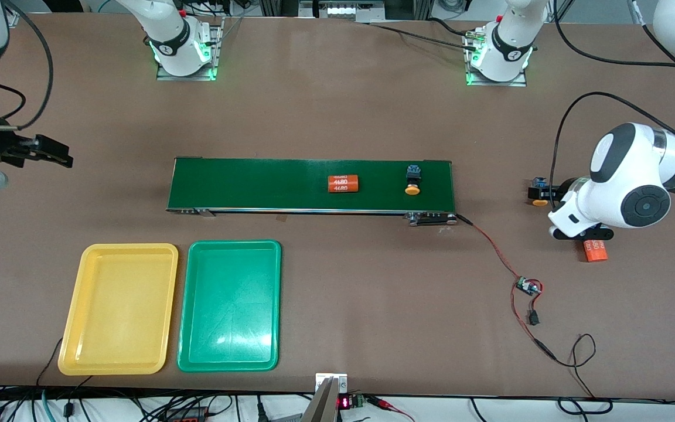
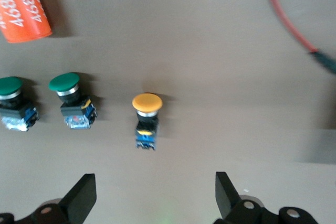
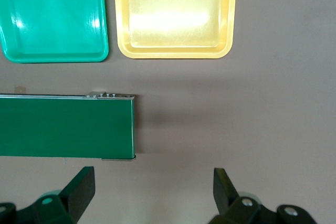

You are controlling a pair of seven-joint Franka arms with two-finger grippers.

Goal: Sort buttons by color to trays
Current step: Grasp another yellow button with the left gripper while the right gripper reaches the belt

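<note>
Yellow tray (image 1: 74, 328) and green tray (image 1: 273, 305) lie flat, side by side, nearer the front camera than the conveyor belt (image 1: 255, 184), yellow at the right arm's end. 1 yellow-capped button (image 1: 412, 179) lies on the belt. 2 green-capped buttons (image 2: 72, 99) and 1 yellow-capped (image 2: 146, 119) lie on the table (image 2: 210, 51) at the left arm's end.

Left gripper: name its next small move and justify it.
Probably lower the left gripper onto the yellow-capped button on the table. Its fingers stand open, holding nothing, with that button lying between them; the two green-capped buttons lie off to one side.
</note>
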